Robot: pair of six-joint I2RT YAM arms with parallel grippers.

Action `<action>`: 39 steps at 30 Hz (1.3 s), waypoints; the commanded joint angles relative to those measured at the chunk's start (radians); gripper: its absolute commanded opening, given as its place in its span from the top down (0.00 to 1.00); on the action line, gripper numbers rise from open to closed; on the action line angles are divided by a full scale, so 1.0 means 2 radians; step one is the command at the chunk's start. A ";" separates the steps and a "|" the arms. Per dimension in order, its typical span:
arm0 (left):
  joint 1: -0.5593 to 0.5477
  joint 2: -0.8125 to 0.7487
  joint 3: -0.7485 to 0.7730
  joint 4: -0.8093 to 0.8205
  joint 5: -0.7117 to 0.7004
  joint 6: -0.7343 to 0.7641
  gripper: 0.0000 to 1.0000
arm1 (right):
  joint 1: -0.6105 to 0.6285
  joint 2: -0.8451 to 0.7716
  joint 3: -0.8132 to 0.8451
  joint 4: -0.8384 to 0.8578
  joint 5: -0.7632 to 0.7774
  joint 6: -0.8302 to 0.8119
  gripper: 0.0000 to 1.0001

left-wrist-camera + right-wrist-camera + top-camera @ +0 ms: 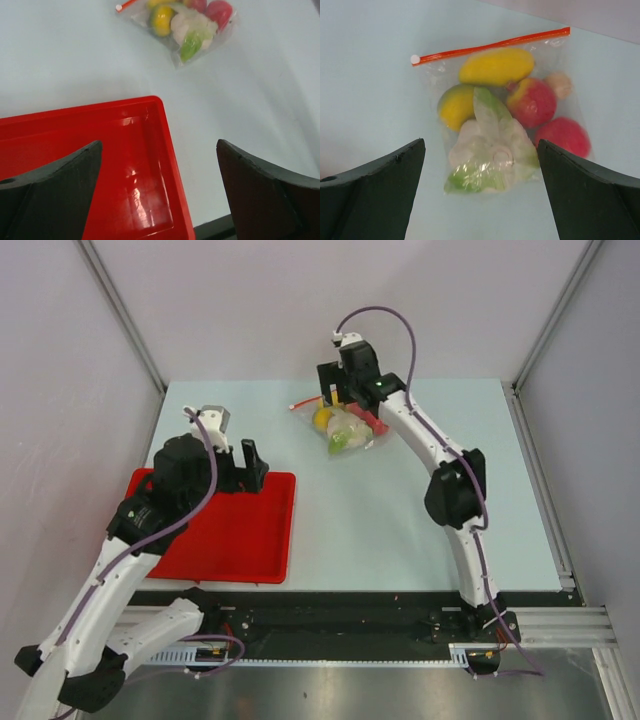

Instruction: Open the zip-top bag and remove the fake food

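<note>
Far half of the table (400, 530): the zip-top bag (500, 115) lies flat near the far edge, about midway across. Its red zip strip (490, 46) runs straight along the mouth, on the side facing away from the arms. A narrow stretch of table separates the bag from the red tray (240, 540), which sits at the near left with its near rim close to the table's edge. Grey walls close in the left, right and far sides.

The right gripper (480, 142) hangs above the bag with its jaws spread wide, holding nothing. The left gripper (157, 145) hangs over the tray's far right corner, equally wide apart and holding nothing.

From above, the right wrist covers the bag's far edge and the left arm hides the tray's left part. The left wrist view cuts the bag off at its top edge.

All the fake food (490, 145) is inside the bag: a yellow oval (496, 66), a yellow-green piece (455, 105), two red balls (532, 102), a small beige piece (559, 84), and a whitish lump with green leaves
</note>
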 commanded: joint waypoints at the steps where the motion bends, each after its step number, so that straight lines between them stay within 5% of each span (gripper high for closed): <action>1: 0.012 0.022 0.023 -0.032 0.052 0.048 0.00 | 0.008 0.067 0.061 0.068 0.016 -0.091 0.00; 5: 0.013 0.010 0.010 -0.032 0.072 0.047 0.00 | 0.018 0.124 0.096 0.093 0.021 -0.077 0.00; 16: 0.027 0.015 0.000 -0.025 0.068 0.050 0.00 | 0.040 0.143 0.017 0.076 0.072 -0.084 0.00; 24: 0.026 0.044 0.013 -0.018 0.076 0.013 0.00 | 0.038 0.103 -0.090 0.019 0.217 -0.085 0.00; 31: 0.039 0.089 0.023 0.015 0.106 -0.061 0.00 | 0.039 -0.106 -0.389 0.101 0.258 -0.073 0.00; 36: 0.047 0.130 0.010 0.100 0.169 -0.107 0.01 | 0.054 -0.232 -0.458 0.014 0.181 -0.003 0.00; 39: 0.047 0.184 0.010 0.223 0.246 -0.134 0.01 | 0.062 -0.313 -0.465 -0.020 0.094 0.029 0.00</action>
